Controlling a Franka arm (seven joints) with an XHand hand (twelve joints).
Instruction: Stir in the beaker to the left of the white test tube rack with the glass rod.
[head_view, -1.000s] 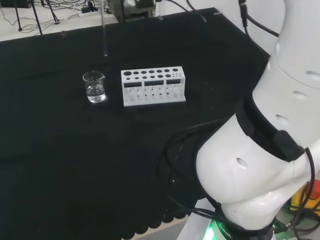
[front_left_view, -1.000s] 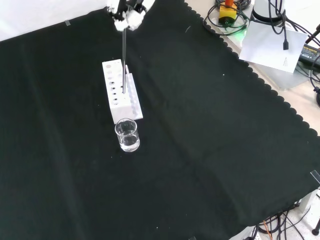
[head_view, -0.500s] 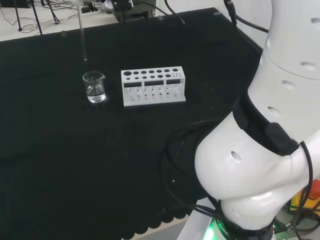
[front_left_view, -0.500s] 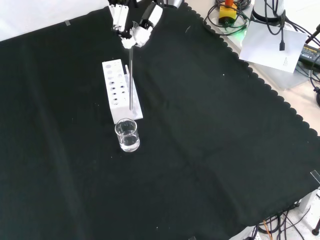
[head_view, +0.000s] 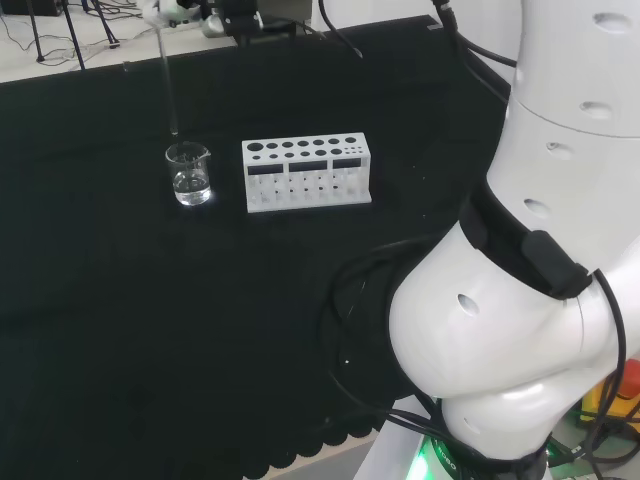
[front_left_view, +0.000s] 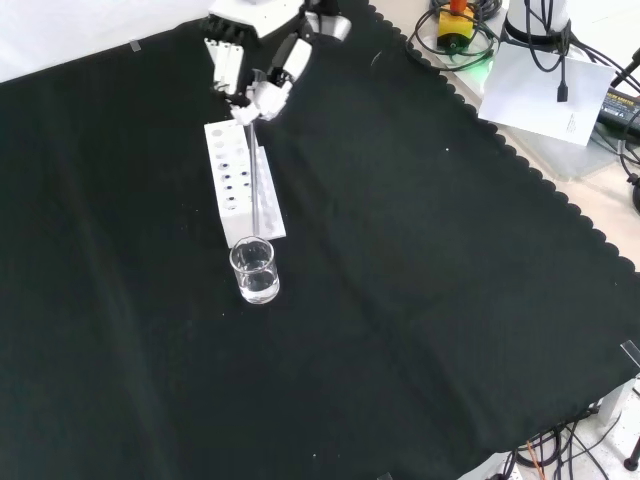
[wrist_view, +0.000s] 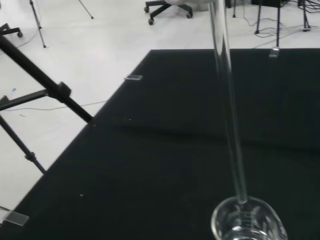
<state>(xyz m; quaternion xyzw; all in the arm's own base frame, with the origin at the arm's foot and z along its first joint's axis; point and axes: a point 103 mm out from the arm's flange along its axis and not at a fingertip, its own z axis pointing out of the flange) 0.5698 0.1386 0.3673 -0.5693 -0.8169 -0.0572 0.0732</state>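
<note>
So you've got the pickup sorted: the hand has its fingers pinched round the top of the glass rod, and the rod hangs nearly upright with its lower tip right over the mouth of the beaker. In the wrist view the tip sits about at the rim, and I honestly can't tell if it's dipped inside yet (clear glass on clear glass, good luck). The beaker stands just beside the end of the white test tube rack, on its left in the head view, with a bit of clear liquid in the bottom. By my read the carry and lineup are done; what's left is lowering the tip into the liquid and the actual stirring, so you're maybe halfway.
</note>
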